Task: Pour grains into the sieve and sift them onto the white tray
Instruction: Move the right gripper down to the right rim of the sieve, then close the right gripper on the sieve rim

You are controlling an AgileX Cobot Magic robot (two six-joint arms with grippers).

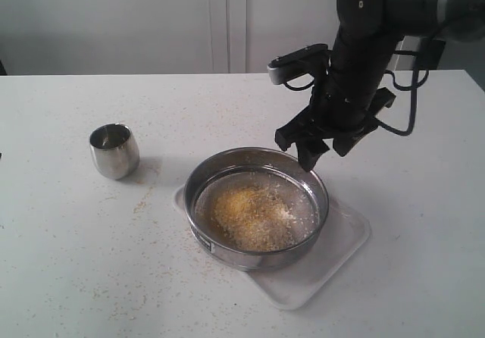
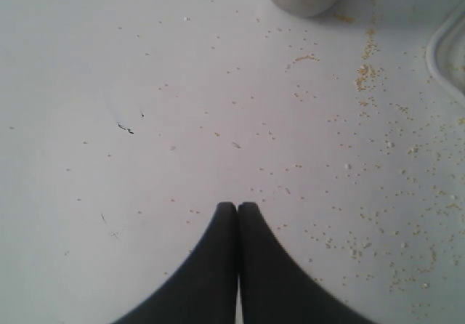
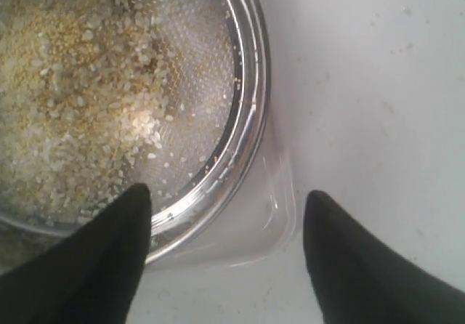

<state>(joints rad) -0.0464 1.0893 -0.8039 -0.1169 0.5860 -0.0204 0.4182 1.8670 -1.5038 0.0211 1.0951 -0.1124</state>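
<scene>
Table (image 1: 76, 262), yellow-beige grains (image 1: 254, 215) in sieve (image 1: 250, 260) on white tray (image 1: 333, 239), right tool (image 3: 227, 192) spread, left tool (image 2: 237, 206) pressed together

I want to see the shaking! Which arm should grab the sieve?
Right. The right gripper is open at the sieve rim, one finger over the mesh, one outside. The left gripper is shut over the table, away from it.

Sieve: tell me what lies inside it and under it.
Inside the sieve lie the grains, yellow and pale. Under it sits the white tray; the tray's middle is covered.
</scene>
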